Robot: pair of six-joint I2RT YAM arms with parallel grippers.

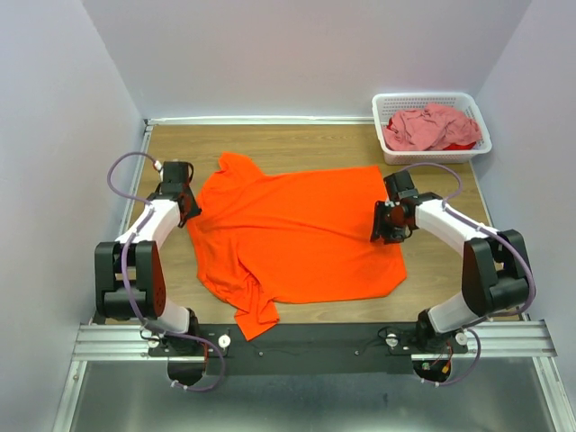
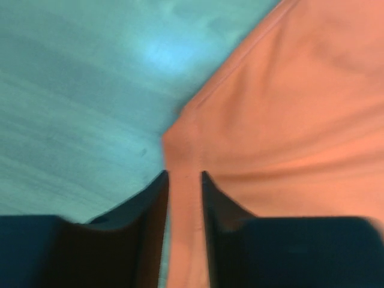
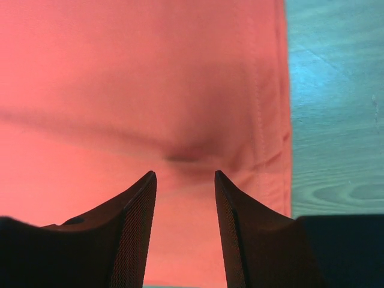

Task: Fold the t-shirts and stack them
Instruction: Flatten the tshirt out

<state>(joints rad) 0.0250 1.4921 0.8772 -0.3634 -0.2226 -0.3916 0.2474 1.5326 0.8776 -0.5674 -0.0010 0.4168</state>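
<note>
On the wooden bench the orange t-shirt lies spread, its long axis running from my left gripper, narrowly parted astride its edge with the grip unclear, to my right gripper, half-open and empty over the hem.

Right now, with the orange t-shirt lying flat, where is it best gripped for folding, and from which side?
Probably the stitched edges of the orange t-shirt: the hem beneath the right hand, and the seamed left edge at the left hand. Come down from each outer side; cloth lying flat offers a lip only there.
</note>
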